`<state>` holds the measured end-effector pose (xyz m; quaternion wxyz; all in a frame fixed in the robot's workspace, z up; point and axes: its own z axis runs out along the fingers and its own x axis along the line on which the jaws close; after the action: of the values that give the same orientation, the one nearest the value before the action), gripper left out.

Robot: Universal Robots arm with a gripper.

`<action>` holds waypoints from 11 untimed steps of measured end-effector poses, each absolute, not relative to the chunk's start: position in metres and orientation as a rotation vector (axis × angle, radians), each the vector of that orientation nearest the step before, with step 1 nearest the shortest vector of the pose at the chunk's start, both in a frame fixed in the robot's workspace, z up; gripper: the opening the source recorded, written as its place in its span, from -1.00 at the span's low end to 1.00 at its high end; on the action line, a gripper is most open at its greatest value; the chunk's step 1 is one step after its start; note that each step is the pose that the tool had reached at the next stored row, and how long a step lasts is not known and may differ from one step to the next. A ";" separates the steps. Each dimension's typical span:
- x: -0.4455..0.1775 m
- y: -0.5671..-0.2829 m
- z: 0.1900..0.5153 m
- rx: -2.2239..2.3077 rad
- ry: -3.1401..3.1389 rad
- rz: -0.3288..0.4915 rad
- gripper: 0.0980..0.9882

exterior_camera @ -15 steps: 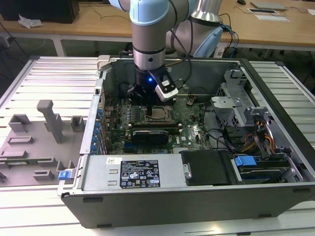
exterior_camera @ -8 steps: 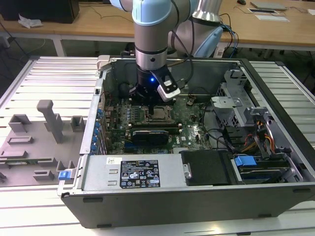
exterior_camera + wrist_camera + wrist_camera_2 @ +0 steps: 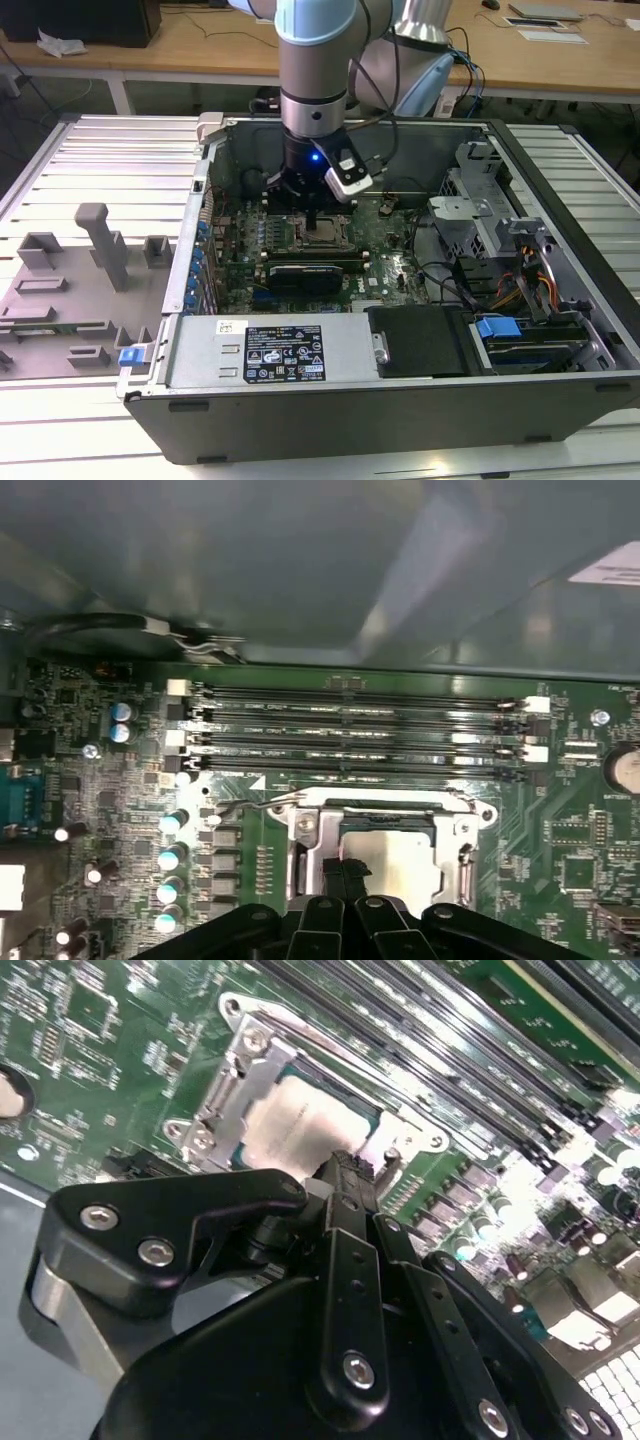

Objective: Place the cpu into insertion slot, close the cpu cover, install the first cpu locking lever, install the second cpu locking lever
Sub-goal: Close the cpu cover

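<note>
Going by the exterior view from its left, a grey fixture tray (image 3: 70, 330) lies on the slatted table (image 3: 100, 140), with an upright grey post (image 3: 100, 240) standing on it. Just beside it lies the open computer case (image 3: 400, 410), on its side. A labelled power supply (image 3: 280, 360) runs along the case's near wall, and the green motherboard (image 3: 240, 250) lies beyond it.

The arm (image 3: 315, 60) comes straight down over the middle of the board. Its gripper (image 3: 318, 215) has both fingers pressed together with nothing visible between them. The tips hang right at the edge of the socket, though whether they actually touch the metal cannot be told.

In both wrist views the cpu (image 3: 290, 1125) (image 3: 400, 865) sits flat in the socket. Its pale top shows through the cut-out of the cpu cover (image 3: 235, 1080) (image 3: 310, 830), which lies down around it. The gripper tips (image 3: 345, 1165) (image 3: 340, 870) are at the cover's edge.

In the first wrist view a thin wire lever (image 3: 255, 805) runs along the cover's side nearest the memory slots (image 3: 350, 730) (latched or not, I cannot tell).

On the exterior view's right, a metal drive cage (image 3: 480, 200) stands in the case. Orange cables (image 3: 520, 285) and a blue tab (image 3: 497, 327) lie nearer the front.
</note>
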<state>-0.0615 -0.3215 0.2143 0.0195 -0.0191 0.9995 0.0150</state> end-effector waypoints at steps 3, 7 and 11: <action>-0.052 -0.322 0.214 -0.059 3.105 0.047 -0.98; -0.046 -0.322 0.214 -0.059 3.109 0.047 -0.98; -0.045 -0.322 0.223 -0.059 3.110 0.046 -0.98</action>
<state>-0.0449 -0.3216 0.2226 0.0154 -0.0190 0.9996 0.0149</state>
